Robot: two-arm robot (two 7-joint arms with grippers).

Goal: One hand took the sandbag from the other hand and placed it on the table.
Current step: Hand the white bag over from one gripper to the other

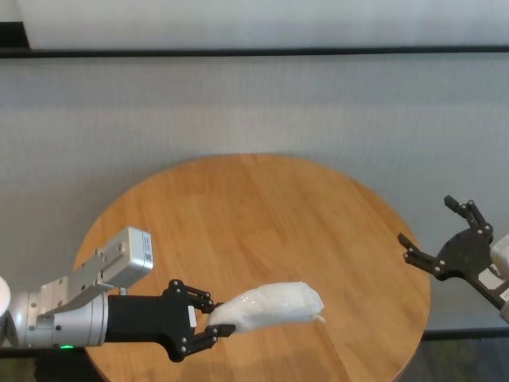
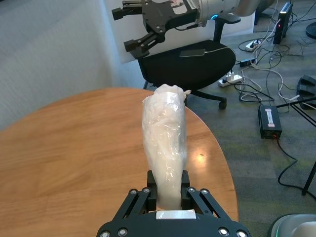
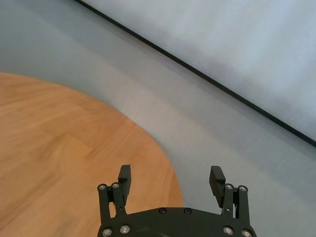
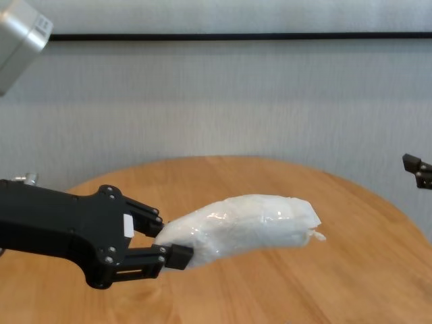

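My left gripper (image 1: 216, 318), the one with the small white square sticker, is shut on one end of the white translucent sandbag (image 1: 274, 305). It holds the bag level a little above the round wood table (image 1: 262, 215), near the front edge. The bag's crimped tail points toward my right arm. The left wrist view shows the fingers (image 2: 151, 184) clamping the bag (image 2: 164, 133); the chest view shows it too (image 4: 243, 229). My right gripper (image 1: 427, 220) is open and empty, hovering just off the table's right edge, apart from the bag. It also shows in its own wrist view (image 3: 170, 177).
A black office chair (image 2: 197, 59) stands beyond the table's edge on the right arm's side. Cables and a power strip (image 2: 232, 78) lie on the floor there. A grey wall (image 1: 254, 103) runs behind the table.
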